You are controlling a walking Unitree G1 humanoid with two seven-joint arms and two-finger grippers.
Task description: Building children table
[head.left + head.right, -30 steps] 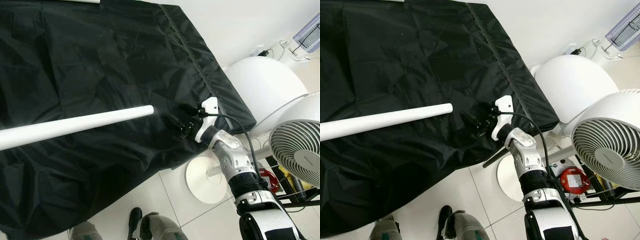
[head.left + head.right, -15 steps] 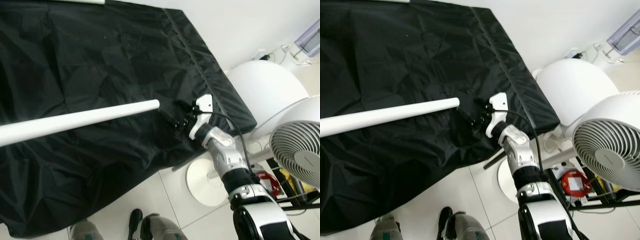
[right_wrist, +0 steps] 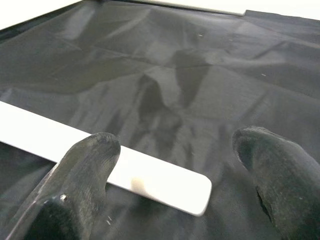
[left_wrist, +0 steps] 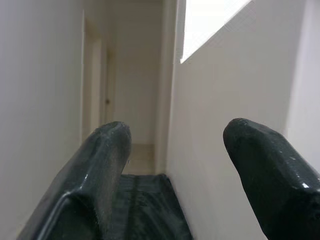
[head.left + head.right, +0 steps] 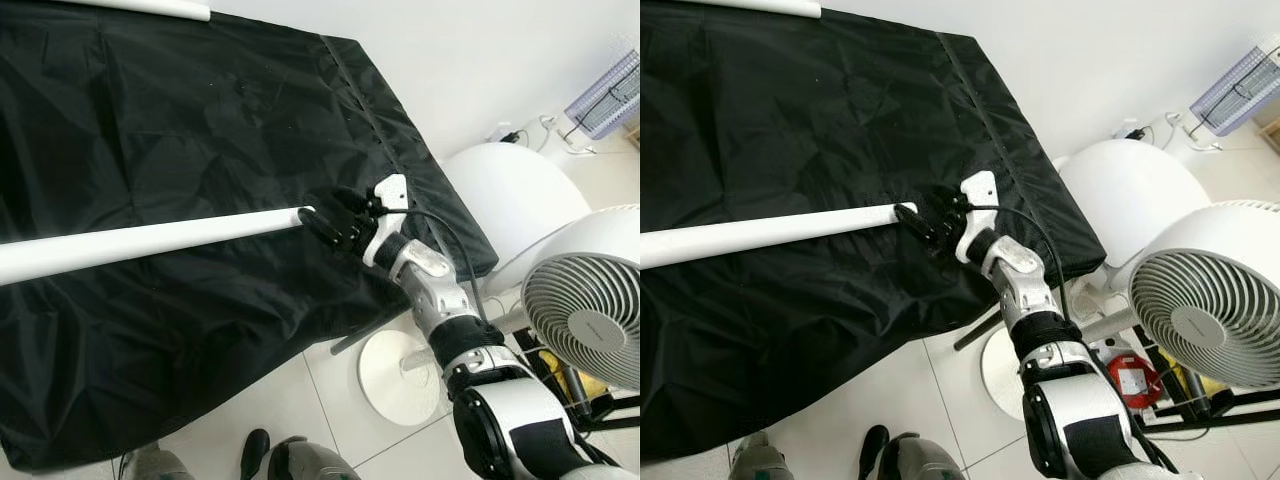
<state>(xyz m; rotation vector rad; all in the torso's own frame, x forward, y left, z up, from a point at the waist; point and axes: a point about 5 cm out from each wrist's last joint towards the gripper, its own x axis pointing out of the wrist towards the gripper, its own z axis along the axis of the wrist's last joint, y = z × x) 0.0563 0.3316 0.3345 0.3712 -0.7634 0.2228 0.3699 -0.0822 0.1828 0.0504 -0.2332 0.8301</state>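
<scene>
1. Left eye view: a black cloth (image 5: 180, 150) is covering the worktop and hanging over its near edge towards the tiled floor (image 5: 330, 390). A long white pole (image 5: 150, 240) is lying across the cloth, its free end pointing at the right end effector (image 5: 325, 222), which is sitting just at that end, over the cloth and near the worktop's right edge. From here I cannot tell how its fingers are standing. Beyond that edge a white round chair (image 5: 515, 195), a white round base (image 5: 400, 365) on the floor and a fan (image 5: 585, 320) are crowding the room on the right.

2. Right eye view: a second white pole (image 5: 760, 7) is lying along the far edge of the cloth, well apart from the first. A person's shoes (image 5: 890, 455) are showing on the floor just below the cloth's near hem.

3. Left wrist view: the left end effector (image 4: 175, 165) is pointing along a pale corridor with its fingers spread and nothing between them.

4. Right wrist view: the right end effector's fingers (image 3: 85, 170) are spread wide, with the pole's rounded end lying between them, apart from the other finger.
</scene>
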